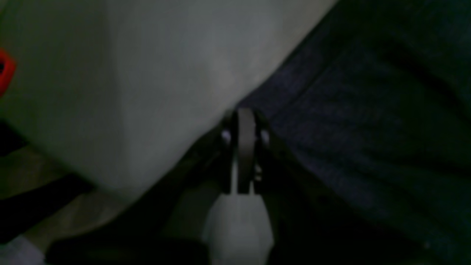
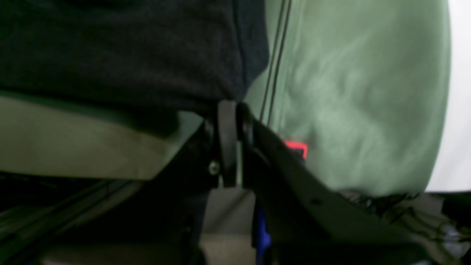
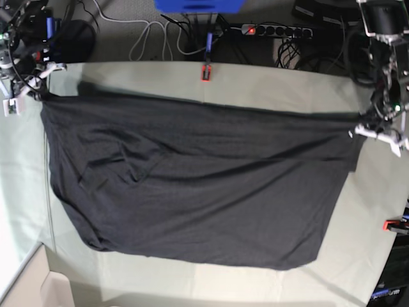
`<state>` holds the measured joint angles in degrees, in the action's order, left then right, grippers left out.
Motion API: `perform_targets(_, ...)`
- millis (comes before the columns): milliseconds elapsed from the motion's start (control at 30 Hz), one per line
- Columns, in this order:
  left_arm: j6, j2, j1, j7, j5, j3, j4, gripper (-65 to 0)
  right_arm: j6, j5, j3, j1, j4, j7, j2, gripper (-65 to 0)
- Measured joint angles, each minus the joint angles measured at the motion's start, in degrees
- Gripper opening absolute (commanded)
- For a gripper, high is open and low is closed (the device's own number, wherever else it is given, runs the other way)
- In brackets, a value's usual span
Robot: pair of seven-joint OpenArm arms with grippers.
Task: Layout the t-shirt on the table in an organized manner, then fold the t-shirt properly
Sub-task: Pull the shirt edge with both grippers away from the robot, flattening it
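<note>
In the left wrist view, the t-shirt [image 1: 368, 121] is seen as dark, softly creased fabric filling the right side, with a stitched hem running diagonally toward the left claw [image 1: 245, 114]. The claw is closed tight, and the hem edge is pinched at its tips. The pale tabletop [image 1: 147, 81] is seen to the left, with a red clamp [image 1: 5, 71] at the frame edge.

In the right wrist view, charcoal fabric is hung across the upper left, and its lower corner is gripped by the right claw [image 2: 232, 106], whose jaws are pressed together. Green-grey cloth and a second red clamp [image 2: 296, 147] are seen behind.

In the base view, the shirt is spread wide across the tabletop, plain side up, wrinkled toward the view's left, its far edge stretched taut between the two claws at opposite corners.
</note>
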<state>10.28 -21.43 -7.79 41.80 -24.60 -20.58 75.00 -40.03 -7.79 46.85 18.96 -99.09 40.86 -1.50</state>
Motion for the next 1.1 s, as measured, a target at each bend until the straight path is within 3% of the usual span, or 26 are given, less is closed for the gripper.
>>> perform_targets(267,0.0,-0.17,-2.78,0.2,-0.04,-0.07,0.44,-65.0,0.0,-0.13,0.74,1.03,0.26,-0.26,-0.24,-65.0)
perform_targets(433,0.02,-0.79,-5.99,0.66,0.02,-4.52,5.07,-65.0,0.0,-0.07,3.63,1.25,0.52,0.02,-0.42,-65.0)
perform_targets(1100,0.17,-0.28,-7.19,0.26,0.17,-4.35,6.73,-65.0,0.0,-0.11,3.34,2.99,0.52,-0.02,-0.59,-65.0)
